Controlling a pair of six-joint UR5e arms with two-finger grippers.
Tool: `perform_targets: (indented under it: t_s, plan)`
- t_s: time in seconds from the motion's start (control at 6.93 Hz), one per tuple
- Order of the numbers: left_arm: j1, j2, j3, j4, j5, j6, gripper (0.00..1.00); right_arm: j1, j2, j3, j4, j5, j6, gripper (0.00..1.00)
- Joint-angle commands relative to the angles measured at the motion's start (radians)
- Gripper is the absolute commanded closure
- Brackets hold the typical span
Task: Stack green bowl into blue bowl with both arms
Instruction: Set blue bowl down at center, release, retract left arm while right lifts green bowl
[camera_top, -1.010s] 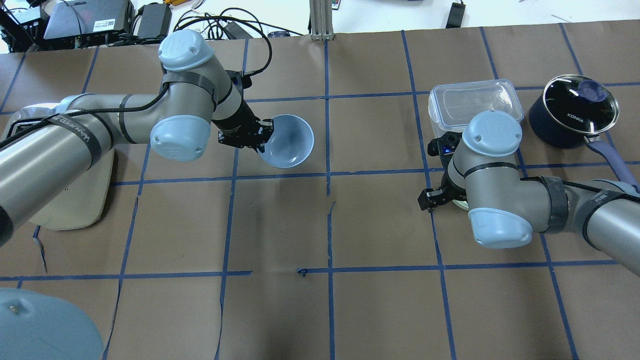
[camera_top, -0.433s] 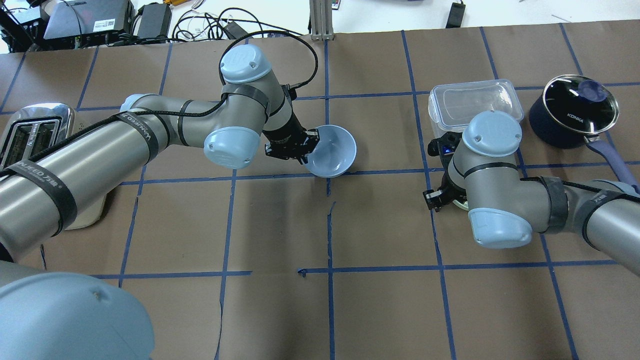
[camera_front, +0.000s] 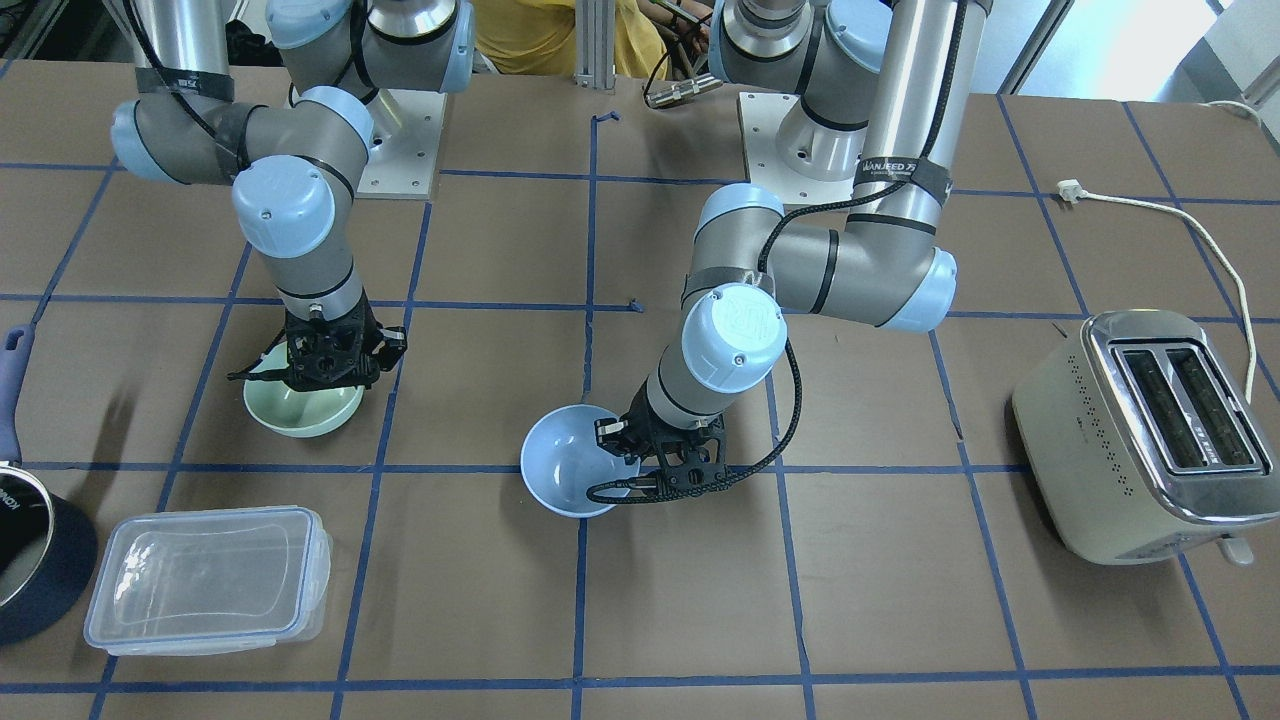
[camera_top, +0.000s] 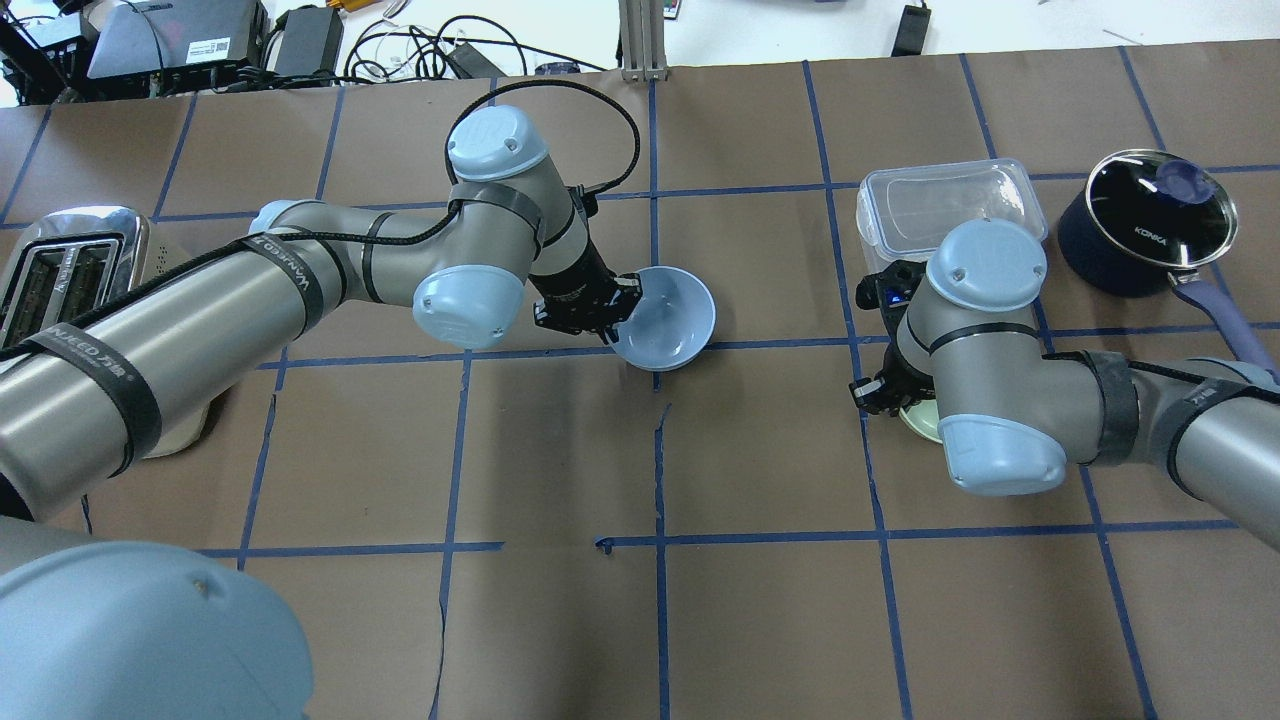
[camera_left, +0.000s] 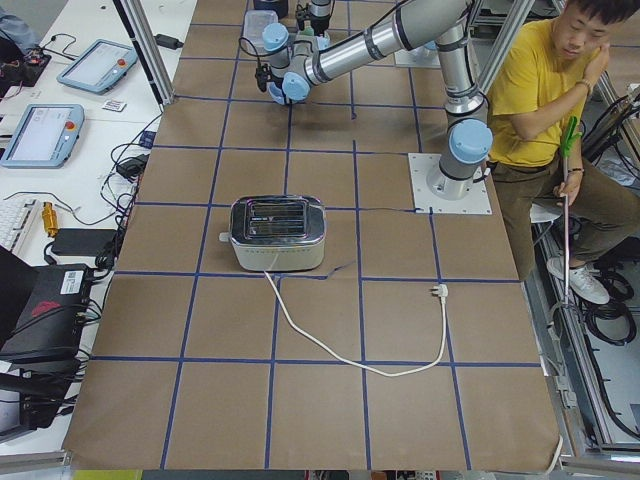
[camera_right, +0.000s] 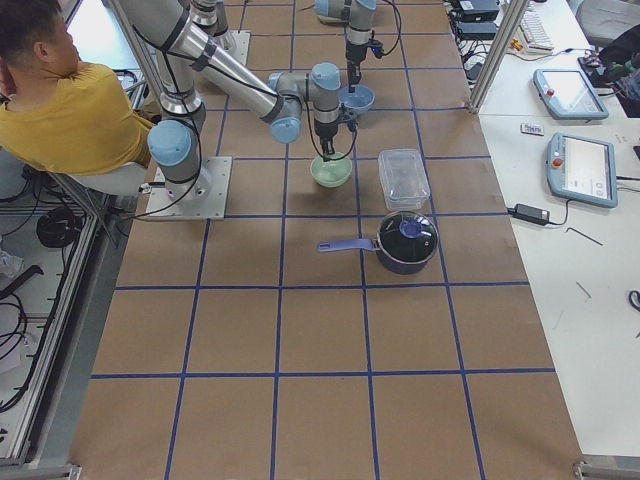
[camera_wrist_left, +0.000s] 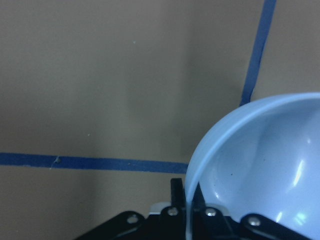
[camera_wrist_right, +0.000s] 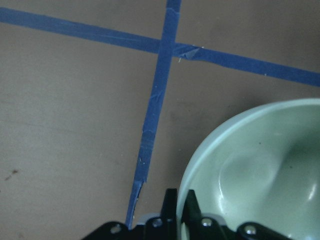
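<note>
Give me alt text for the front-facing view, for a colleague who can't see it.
The left gripper pinches the blue bowl at its rim at centre; the right gripper pinches the green bowl likewise. A toaster, clear container and saucepan stand around.

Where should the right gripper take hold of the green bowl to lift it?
By the rim, coming straight down from above. The green bowl sits upright with its open side up, so its thin wall suits a pinch with one finger inside and one outside. The right gripper straddles the rim in just that way, and its jaws look closed on it.
</note>
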Motion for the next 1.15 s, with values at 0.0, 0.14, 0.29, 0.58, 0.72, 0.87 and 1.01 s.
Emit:
perform_targets:
  t_s: [0.0,0.14,0.29,0.58,0.72,0.87,1.01]
  plan:
    - [0.02,0.049,0.04,-0.02,0.078,0.005,0.36,0.0,-0.017,-0.014,0.003,-0.004,0.004,1.0]
    - [0.035,0.084,0.076,-0.102,0.088,0.007,0.3,0.0,-0.028,-0.052,0.051,-0.01,0.008,1.0]
    - [0.075,0.136,0.12,-0.221,0.094,0.125,0.26,0.002,-0.043,-0.124,0.16,-0.012,0.011,1.0]
    - [0.242,0.247,0.151,-0.416,0.146,0.447,0.24,0.012,-0.036,-0.316,0.402,-0.015,0.027,1.0]
    - [0.253,0.335,0.159,-0.497,0.175,0.455,0.23,0.023,-0.024,-0.396,0.456,0.01,0.123,1.0]
    - [0.249,0.415,0.15,-0.515,0.256,0.455,0.2,0.063,0.007,-0.456,0.489,0.03,0.179,1.0]
    - [0.247,0.463,0.139,-0.512,0.242,0.443,0.19,0.112,0.047,-0.531,0.527,0.025,0.286,1.0]
